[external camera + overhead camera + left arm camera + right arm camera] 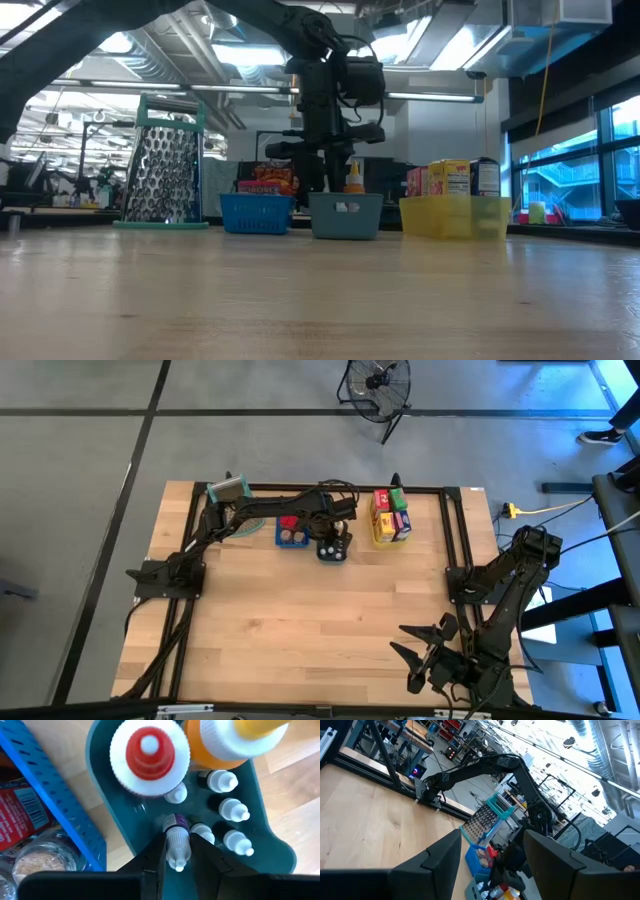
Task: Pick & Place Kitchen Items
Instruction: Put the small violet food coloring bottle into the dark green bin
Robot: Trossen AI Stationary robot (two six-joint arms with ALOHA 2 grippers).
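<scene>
The kitchen items sit in three trays at the table's far edge. The grey tray (115, 780) holds several tiny white-capped bottles (232, 810), a red-and-white capped bottle (149, 755) and an orange bottle (235, 740). My left gripper (178, 865) points down into this tray (335, 548) and is shut on a small purple-labelled bottle (176, 840). The blue tray (292, 535) holds a red packet (20, 810) and a jar (40, 860). The yellow tray (390, 525) holds cartons. My right gripper (425, 650) waits open near the front right corner. My left gripper pinches the small bottle between its two fingers (155, 857), one on each side of the white cap (178, 852). The fingers come from above, pointing down. The bottle stands upright over the grey tray, beside the other small bottles. Whether its base rests on the tray I cannot tell.
A box grater (165, 170) stands at the far left behind the blue tray (257, 213). Black rails (455, 530) run along the table's left, right and far sides. Bare wood (300, 630) fills the middle and front of the table.
</scene>
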